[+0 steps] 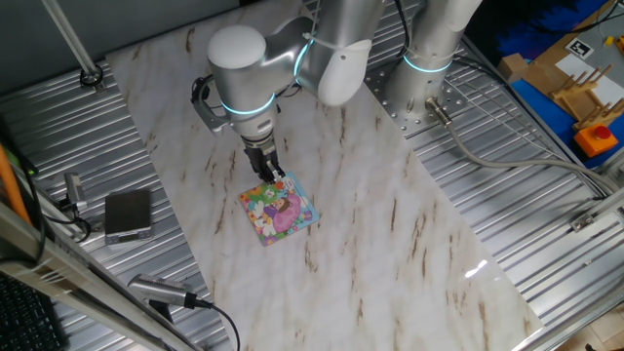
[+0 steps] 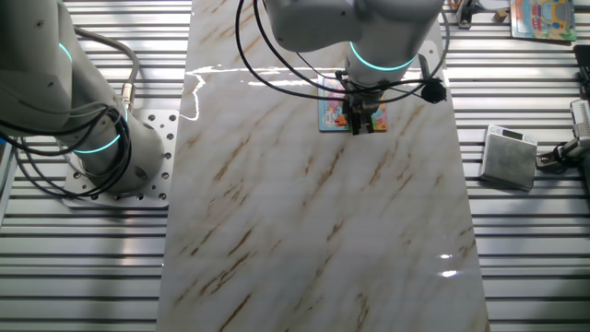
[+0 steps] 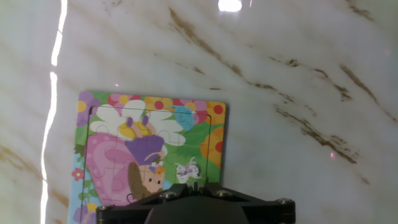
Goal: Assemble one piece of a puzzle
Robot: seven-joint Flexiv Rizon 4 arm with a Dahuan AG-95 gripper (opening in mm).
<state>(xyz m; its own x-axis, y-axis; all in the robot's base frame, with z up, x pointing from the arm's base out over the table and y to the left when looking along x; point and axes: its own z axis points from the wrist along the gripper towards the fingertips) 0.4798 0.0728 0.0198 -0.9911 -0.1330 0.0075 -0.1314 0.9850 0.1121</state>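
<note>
The puzzle is a small colourful square lying flat on the marble tabletop; it also shows in the other fixed view and in the hand view. My gripper points straight down with its tips on or just above the puzzle's far edge. In the hand view the gripper has its jaws drawn together with only a thin slit between them. A green patch with orange spots sits in the puzzle's right side. I see no separate loose piece; the gripper body hides the puzzle's lower part.
A grey box lies on the ribbed metal beside the marble sheet, also in the other fixed view. The arm's base is bolted at the table's side. Wooden blocks and an orange object stand off the table edge.
</note>
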